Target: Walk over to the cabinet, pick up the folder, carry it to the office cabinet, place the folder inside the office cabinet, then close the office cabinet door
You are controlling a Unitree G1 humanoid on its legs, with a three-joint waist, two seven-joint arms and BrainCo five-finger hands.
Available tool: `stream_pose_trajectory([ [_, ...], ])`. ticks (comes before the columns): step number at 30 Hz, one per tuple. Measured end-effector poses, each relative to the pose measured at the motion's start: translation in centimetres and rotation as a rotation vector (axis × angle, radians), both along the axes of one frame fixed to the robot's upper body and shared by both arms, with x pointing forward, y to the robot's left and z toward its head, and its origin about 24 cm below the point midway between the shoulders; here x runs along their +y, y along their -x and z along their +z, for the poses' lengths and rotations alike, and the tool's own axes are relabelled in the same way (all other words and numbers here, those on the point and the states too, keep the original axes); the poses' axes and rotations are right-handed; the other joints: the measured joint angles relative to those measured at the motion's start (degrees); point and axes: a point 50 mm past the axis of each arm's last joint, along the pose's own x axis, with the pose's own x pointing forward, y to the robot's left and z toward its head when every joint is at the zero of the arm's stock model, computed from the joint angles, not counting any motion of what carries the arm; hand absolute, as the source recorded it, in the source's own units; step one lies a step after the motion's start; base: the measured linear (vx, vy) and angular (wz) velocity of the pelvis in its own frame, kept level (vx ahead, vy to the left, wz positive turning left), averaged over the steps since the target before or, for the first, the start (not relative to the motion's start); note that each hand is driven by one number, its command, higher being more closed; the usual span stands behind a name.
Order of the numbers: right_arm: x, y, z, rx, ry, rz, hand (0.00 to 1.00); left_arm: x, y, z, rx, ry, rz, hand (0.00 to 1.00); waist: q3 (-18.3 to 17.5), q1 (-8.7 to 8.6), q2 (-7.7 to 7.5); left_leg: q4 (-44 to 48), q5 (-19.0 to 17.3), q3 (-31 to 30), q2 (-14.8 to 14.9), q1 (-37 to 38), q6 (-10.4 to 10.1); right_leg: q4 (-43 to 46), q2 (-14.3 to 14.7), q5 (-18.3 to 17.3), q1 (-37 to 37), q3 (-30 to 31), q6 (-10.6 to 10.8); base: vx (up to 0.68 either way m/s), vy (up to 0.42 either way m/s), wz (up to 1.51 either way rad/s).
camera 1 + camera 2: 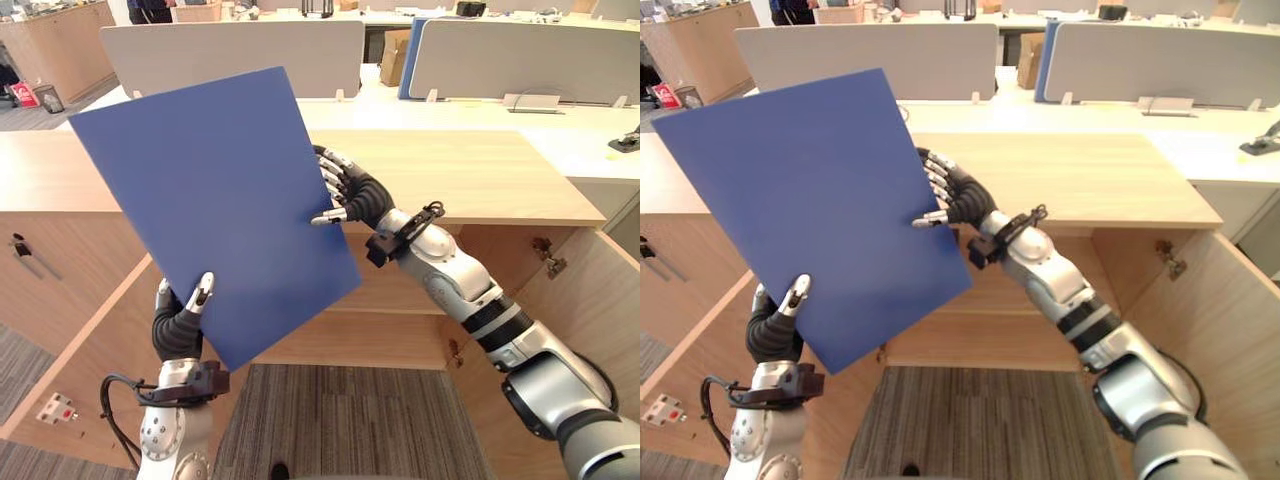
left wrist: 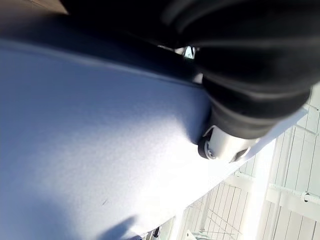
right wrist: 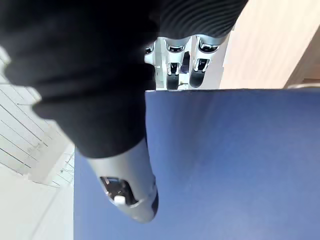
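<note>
A flat blue folder (image 1: 215, 205) is held up in the air, tilted, in front of the open wooden office cabinet (image 1: 480, 180). My left hand (image 1: 178, 322) pinches its left edge, thumb on the front and fingers behind. My right hand (image 1: 348, 195) is open at the folder's right edge, thumb (image 3: 131, 195) lying on the blue face and fingers (image 3: 176, 67) behind. The folder (image 2: 90, 150) takes up most of the left wrist view under my thumb (image 2: 225, 145). Below the top, the cabinet's inside shows a shelf (image 1: 350, 345).
The cabinet's door (image 1: 600, 320) stands open at the right, with hinges on the side wall. Another wooden panel (image 1: 70, 340) slopes at the left. Grey desk dividers (image 1: 240, 55) and white desks stand behind. Striped carpet (image 1: 340, 420) lies below.
</note>
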Motion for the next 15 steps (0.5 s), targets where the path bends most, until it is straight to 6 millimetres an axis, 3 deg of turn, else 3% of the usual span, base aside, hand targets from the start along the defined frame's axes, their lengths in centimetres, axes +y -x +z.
stream_pose_trajectory([
  [8, -0.6, -0.7, 1.9, -0.06, 0.199, 0.026, 0.0, 0.5, 0.1, 0.3, -0.009, -0.04, 0.008, 1.0, 0.01, 0.54, 0.33, -0.02, 0.67, -0.53, 0.09, -1.02, -0.03, -0.29, 0.17, 0.36, -0.75, -0.53, -0.26, -0.02, 0.001, 0.03],
  [15, -1.2, -0.6, 1.2, -0.009, 0.217, 0.038, 0.0, 0.6, 0.1, 0.3, -0.005, -0.075, -0.012, 1.0, -0.26, 1.06, 0.73, -0.01, 0.83, -0.55, 0.18, -1.16, -0.12, -0.3, 0.3, 0.63, -0.79, -0.53, -0.41, 0.0, 0.0, 0.0],
])
